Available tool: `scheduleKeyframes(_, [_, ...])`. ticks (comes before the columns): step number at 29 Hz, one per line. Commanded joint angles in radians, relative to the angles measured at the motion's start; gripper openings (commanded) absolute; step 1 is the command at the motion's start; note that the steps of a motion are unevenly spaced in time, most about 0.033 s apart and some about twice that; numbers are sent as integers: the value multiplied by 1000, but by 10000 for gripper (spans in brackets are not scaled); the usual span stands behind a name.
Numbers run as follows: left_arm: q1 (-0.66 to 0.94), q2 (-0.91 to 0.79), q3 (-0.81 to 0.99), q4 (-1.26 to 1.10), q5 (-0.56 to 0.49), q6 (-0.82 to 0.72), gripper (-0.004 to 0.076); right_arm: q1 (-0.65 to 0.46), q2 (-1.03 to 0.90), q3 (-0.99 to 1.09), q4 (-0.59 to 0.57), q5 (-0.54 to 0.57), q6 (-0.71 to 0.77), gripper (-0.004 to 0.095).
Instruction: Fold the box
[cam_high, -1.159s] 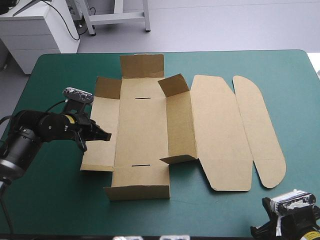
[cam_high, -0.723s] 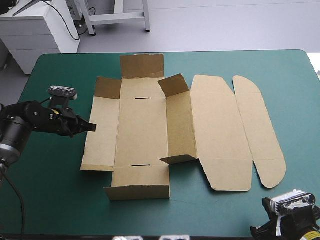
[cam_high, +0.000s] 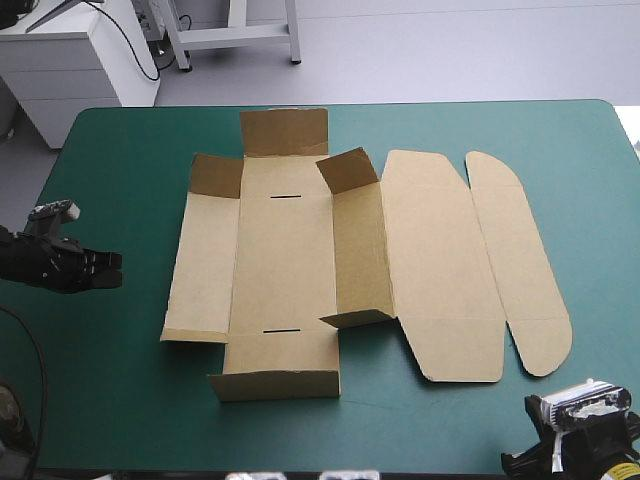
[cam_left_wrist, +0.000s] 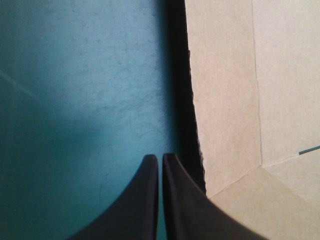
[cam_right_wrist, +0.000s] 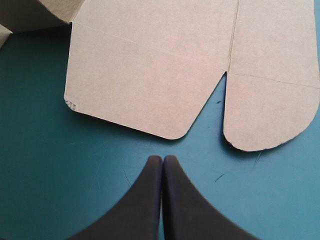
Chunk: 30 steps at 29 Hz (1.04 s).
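In the middle of the teal-green surface (cam_high: 120, 160), your brown box (cam_high: 285, 265) lay as a cut sheet, only partly raised. Its far end flap (cam_high: 284, 132) stood up, the two small corner tabs (cam_high: 348, 170) beside it were lifted, and the right side wall (cam_high: 362, 250) leaned up off the base. The left side wall (cam_high: 200, 265) lay nearly flat. You could see two dark slots (cam_high: 283, 197) in the base, one toward each end. To the right, the lid panel (cam_high: 440, 260) and the rounded tuck flap (cam_high: 520, 260) rested flat on the cover.

Your left pincer (cam_high: 108, 270) hung over bare cover near the surface's left edge, clear of the box. Its black fingers were clenched together with nothing between them, and from its wrist you saw the box's left edge running just beside and ahead of the tips. Your right pincer (cam_right_wrist: 162, 159) sat at the near right corner, likewise clenched on nothing, with the rounded near ends of the lid panel and tuck flap just ahead of it, not touching
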Motion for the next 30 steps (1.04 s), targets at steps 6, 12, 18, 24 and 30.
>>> scheduleKeyframes(6, [0,125,-29,-185,64,83,16,2,15,-27,5,-54,-2,-20])
scheduleKeyframes(12, [0,195,-29,-314,75,148,116,2,15,-27,5,-54,-2,-20])
scheduleKeyframes(18, [-18,247,-25,-314,75,144,423,2,15,-27,5,-54,-2,-20])
scheduleKeyframes(24, [-92,287,16,-317,75,149,502,2,15,-27,5,-54,-2,-20])
scheduleKeyframes(30, [-158,314,26,-324,75,124,501,2,15,-27,5,-53,-2,-20])
